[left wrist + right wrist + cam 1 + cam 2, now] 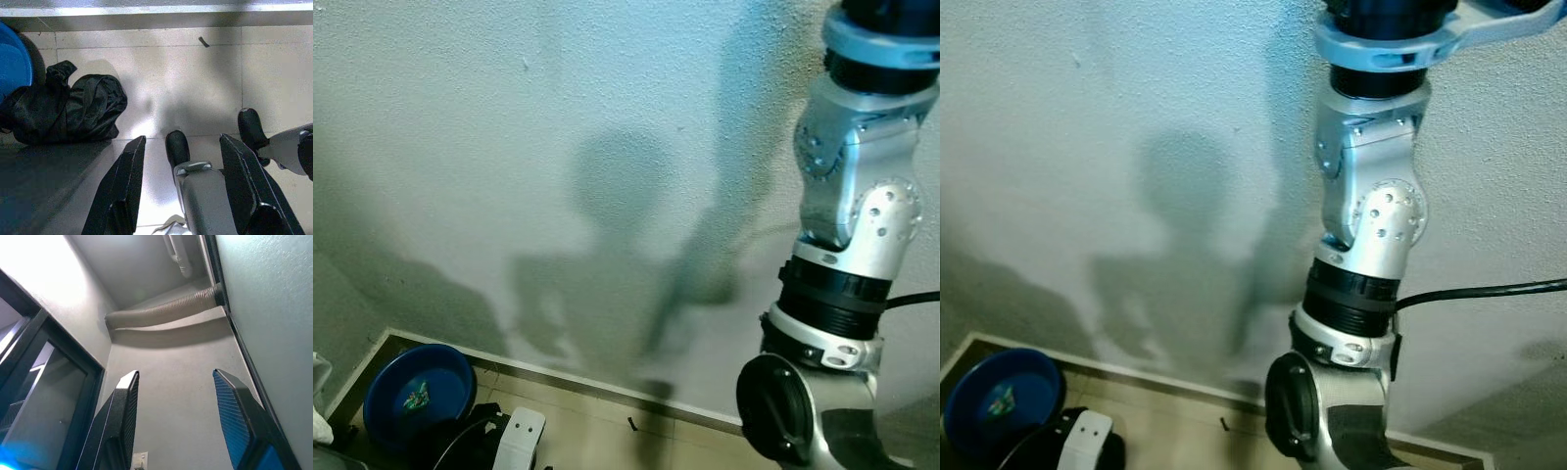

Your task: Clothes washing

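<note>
A crumpled black garment lies on the pale tiled floor beside a blue basin. My left gripper hangs above the floor, open, with nothing between its fingers; the garment is off to one side of it. My right arm is raised high along the white wall. In the right wrist view my right gripper points up toward the ceiling, open and empty.
The textured white wall is close in front, with a dark skirting strip at its foot. My own legs and black feet stand under the left gripper. Overhead run a corrugated hose and a pipe; a dark-framed door stands beside.
</note>
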Robot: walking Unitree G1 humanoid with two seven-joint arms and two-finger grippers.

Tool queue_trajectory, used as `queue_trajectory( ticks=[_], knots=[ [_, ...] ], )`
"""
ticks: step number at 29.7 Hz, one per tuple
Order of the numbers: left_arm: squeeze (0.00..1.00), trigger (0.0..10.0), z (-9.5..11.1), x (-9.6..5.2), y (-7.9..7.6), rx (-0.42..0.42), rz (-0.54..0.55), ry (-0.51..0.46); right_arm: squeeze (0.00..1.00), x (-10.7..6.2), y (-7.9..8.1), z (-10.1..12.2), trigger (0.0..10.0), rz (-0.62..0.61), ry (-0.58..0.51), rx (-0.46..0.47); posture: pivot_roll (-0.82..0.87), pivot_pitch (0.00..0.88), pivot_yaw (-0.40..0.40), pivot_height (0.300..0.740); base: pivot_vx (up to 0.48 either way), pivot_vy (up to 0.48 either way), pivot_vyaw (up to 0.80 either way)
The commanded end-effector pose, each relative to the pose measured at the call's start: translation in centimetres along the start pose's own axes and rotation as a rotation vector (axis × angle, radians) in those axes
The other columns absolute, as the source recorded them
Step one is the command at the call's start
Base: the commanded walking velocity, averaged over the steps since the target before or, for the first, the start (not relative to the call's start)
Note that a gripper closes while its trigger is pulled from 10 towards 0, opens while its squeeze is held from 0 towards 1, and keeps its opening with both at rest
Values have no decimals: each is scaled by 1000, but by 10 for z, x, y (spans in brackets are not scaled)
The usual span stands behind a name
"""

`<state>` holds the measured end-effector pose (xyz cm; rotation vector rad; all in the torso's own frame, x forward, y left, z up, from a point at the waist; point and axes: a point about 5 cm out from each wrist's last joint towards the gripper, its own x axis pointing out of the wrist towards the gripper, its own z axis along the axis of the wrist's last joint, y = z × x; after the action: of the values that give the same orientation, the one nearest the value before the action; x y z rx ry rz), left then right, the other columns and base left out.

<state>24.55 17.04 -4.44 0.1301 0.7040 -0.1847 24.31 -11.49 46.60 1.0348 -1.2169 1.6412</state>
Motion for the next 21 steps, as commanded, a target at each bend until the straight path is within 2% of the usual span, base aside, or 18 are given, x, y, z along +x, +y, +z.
queue_trajectory(
  ticks=[1, 5, 9, 12, 16, 21],
  knots=[
    [0, 10000, -16, -4, -1, -11, 1, 45, 0, -1, 4, 3, 10000, 18, -18, 20, 14, 216, 5, 740, 0, 0, 0],
    [0, 10000, -17, -4, -1, -10, 3, 44, 0, -3, 9, 1, 10000, 11, -14, 15, 16, 212, 9, 740, 0, 0, 0],
    [0, 10000, -16, -4, -2, -3, -1, 42, 0, -3, 21, 11, 10000, 51, -35, 23, 15, 203, 17, 740, 0, 0, 0],
    [0, 10000, -16, -4, -2, -3, -1, 42, 0, -3, 21, 11, 10000, 51, -35, 23, 15, 203, 17, 740, 0, 0, 0],
    [0, 10000, -16, -4, -3, -2, -4, 43, 0, -2, 30, 14, 10000, 80, -19, 20, 6, 200, 16, 740, 0, 0, 0],
    [0, 10000, -14, -3, -6, -10, -13, 39, 0, -12, 33, 25, 10000, 59, -4, -5, -14, 197, 15, 740, 0, 0, 0]
  ],
)
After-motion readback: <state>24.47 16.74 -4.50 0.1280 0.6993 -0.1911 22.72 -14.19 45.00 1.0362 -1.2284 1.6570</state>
